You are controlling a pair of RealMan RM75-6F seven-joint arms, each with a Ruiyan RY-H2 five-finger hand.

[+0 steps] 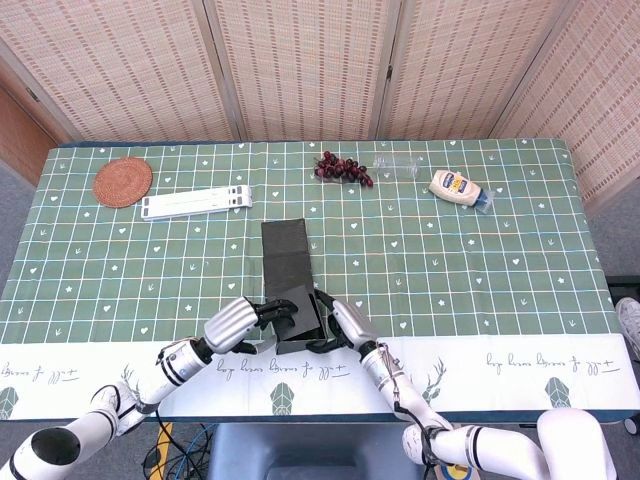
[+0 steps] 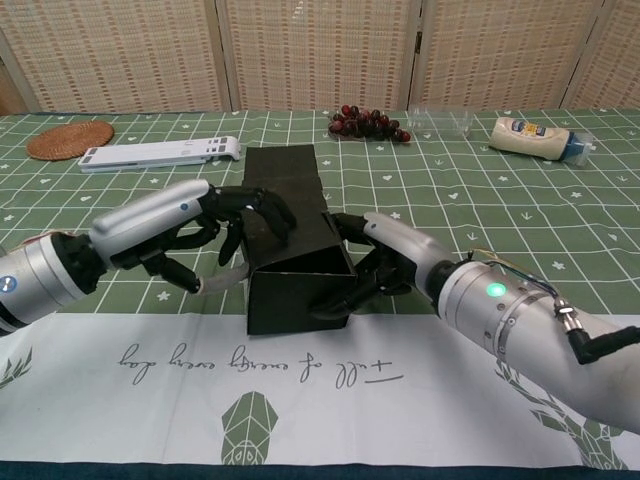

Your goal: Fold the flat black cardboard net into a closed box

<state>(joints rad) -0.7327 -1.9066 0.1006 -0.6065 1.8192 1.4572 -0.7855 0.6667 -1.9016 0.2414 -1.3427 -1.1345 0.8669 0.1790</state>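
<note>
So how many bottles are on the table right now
2. A clear plastic bottle lies on its side at the far edge beside the grapes, and a mayonnaise squeeze bottle lies to its right.
</note>
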